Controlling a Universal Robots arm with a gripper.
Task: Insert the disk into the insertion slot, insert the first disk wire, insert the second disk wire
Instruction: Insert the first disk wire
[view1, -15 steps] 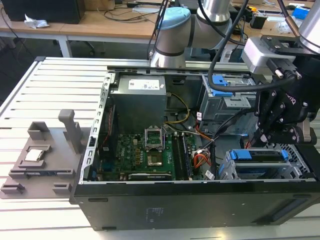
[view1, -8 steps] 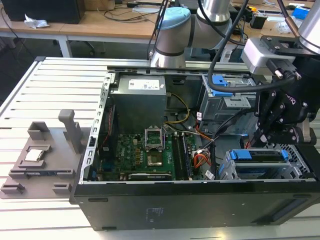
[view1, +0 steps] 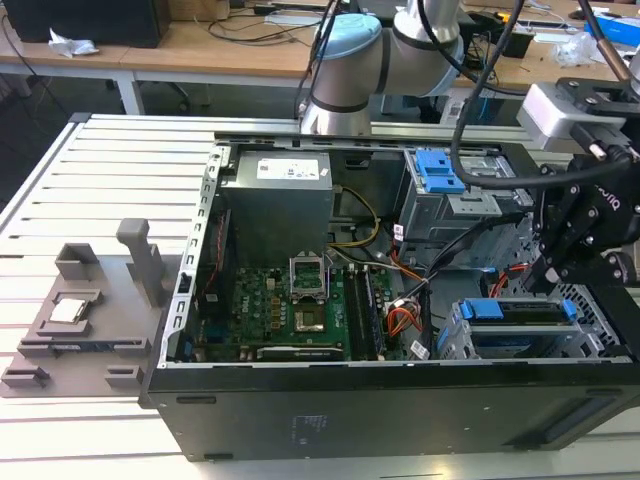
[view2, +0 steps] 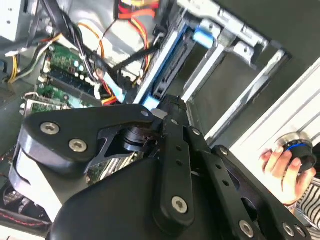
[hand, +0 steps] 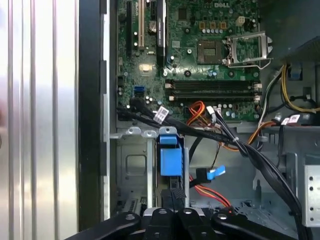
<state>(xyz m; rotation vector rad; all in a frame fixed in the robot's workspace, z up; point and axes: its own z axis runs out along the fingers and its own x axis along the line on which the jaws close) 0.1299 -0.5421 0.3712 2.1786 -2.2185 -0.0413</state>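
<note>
The disk (view1: 515, 312), framed by its blue caddy, sits in the insertion slot (view1: 458, 338), a silvery perforated cage at the case's corner on the exterior view's right. In the first wrist view the disk (hand: 170, 159) shows edge-on inside the cage (hand: 131, 167). My gripper (hand: 173, 196) is right over the disk's edge, fingers together and narrower than the caddy. The second wrist view shows the gripper (view2: 169, 104) against the blue caddy (view2: 160, 65). A blue-tipped connector (hand: 215, 172) and orange-red wires (hand: 200, 112) hang loose beside the cage.
A black cable bundle (hand: 235, 145) crosses from the motherboard (view1: 290, 310) past the cage. A bigger bay with a blue latch (view1: 438, 168) stands behind. A grey fixture (view1: 80, 310) lies on the exterior view's left. A person's hand (view2: 285, 165) rests on a knob outside the case.
</note>
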